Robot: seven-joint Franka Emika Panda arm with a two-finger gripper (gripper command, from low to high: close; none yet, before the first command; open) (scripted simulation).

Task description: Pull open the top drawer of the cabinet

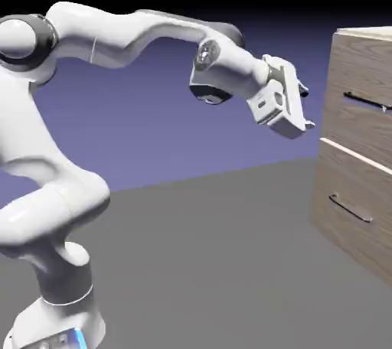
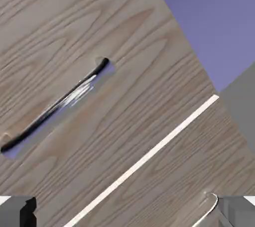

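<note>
reaching out in the middle right of the exterior view, the wide-apart jaws (image 1: 307, 109) hold nothing. the top drawer (image 1: 364, 102) is at that view's right edge, a small gap from them. its dark handle (image 2: 55, 106) runs on a slant in the hand view, from lower left to upper middle, so the jaws may need to line up with it, then go in.
</note>
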